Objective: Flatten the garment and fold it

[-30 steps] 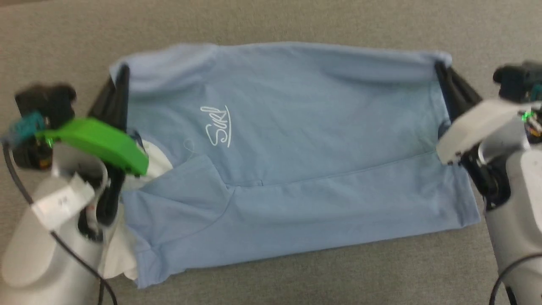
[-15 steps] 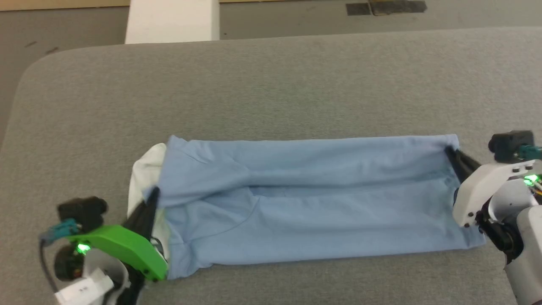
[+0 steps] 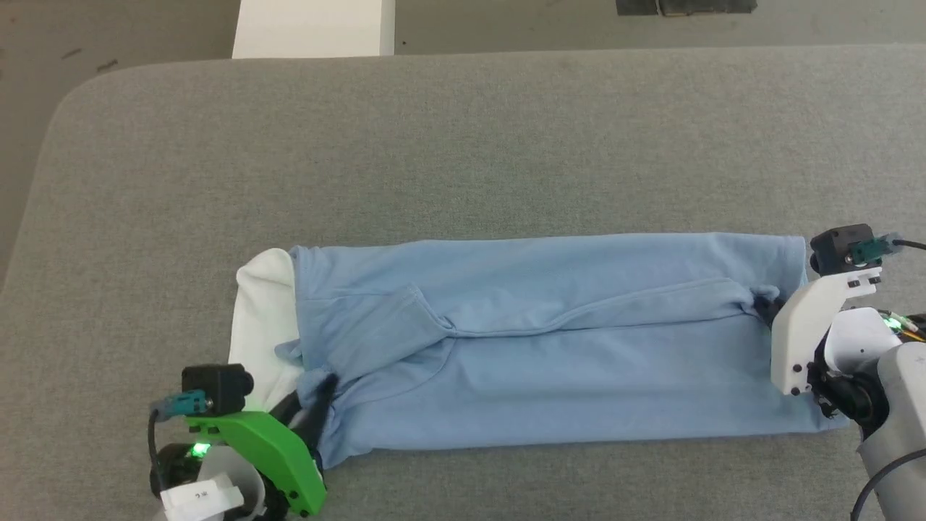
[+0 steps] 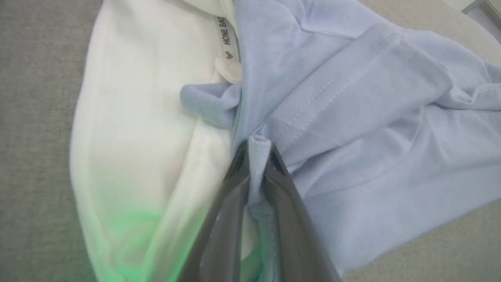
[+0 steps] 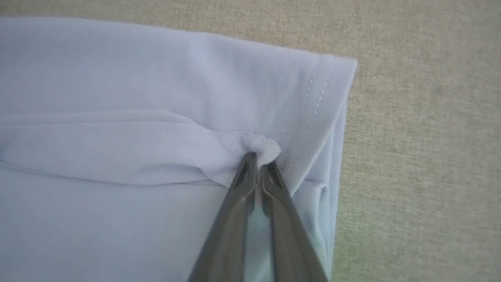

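The garment (image 3: 550,347) lies on the grey table as a long light blue strip, folded lengthwise, with a white collar (image 3: 260,311) sticking out at its left end. My left gripper (image 3: 322,391) sits at the strip's near left corner. In the left wrist view its tips (image 4: 256,149) pinch a small ridge of blue cloth (image 4: 352,117) beside the white collar (image 4: 137,137). My right gripper (image 3: 763,304) is at the right end. Its tips (image 5: 258,154) are nearly together on a bunched tuck of the garment (image 5: 117,98) near the stitched hem.
The grey padded table (image 3: 434,145) has a rounded far left corner, and the floor shows beyond its far edge. A white block (image 3: 315,29) stands on the floor past that edge. Bare tabletop stretches behind the garment.
The camera has shifted. A second ago the shirt was held spread with its script logo showing; now it lies doubled over in a strip, logo hidden, and both grippers sit lower and nearer.
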### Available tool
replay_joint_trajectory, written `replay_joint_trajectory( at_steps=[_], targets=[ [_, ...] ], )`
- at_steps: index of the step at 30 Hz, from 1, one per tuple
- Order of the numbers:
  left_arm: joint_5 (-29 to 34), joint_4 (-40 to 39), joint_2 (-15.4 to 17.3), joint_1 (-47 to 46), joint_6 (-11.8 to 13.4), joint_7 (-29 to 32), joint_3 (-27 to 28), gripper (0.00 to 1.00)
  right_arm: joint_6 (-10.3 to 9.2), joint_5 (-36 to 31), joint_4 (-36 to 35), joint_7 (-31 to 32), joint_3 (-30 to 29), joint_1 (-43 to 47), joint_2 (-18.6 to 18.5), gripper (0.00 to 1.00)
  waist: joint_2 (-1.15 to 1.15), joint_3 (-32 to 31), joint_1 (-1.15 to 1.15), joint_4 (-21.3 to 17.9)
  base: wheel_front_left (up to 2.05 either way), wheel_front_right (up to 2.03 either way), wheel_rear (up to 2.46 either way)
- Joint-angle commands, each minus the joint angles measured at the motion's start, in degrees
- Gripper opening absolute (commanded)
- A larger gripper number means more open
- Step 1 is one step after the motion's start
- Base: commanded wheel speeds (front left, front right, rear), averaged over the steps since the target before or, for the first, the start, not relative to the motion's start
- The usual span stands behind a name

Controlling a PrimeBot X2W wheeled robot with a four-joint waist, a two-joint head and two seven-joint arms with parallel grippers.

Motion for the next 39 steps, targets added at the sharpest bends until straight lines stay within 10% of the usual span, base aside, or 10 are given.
replay_joint_trajectory(
  at_steps=[1,22,39],
  targets=[
    [0.11,0.69,-0.52,-0.03,-0.11,-0.21,-0.20,1.00,-0.08,0.41,0.87,1.21,-0.33,1.79,0.81,1.00,0.00,-0.88,0.01,0.36,0.00,0.00,0.00],
    [16.22,1.94,-7.17,-5.60,6.73,-22.88,6.97,1.00,-0.08,-4.65,-19.04,-8.50,-22.87,18.75,14.45,1.00,0.00,-7.92,0.01,2.89,0.00,0.00,0.00],
    [28.86,3.77,-15.57,-6.16,0.76,-22.93,16.96,1.00,-0.08,-13.30,4.51,-2.52,-34.34,2.60,17.47,1.00,0.00,-7.60,0.01,1.32,0.00,0.00,0.00]
  ],
)
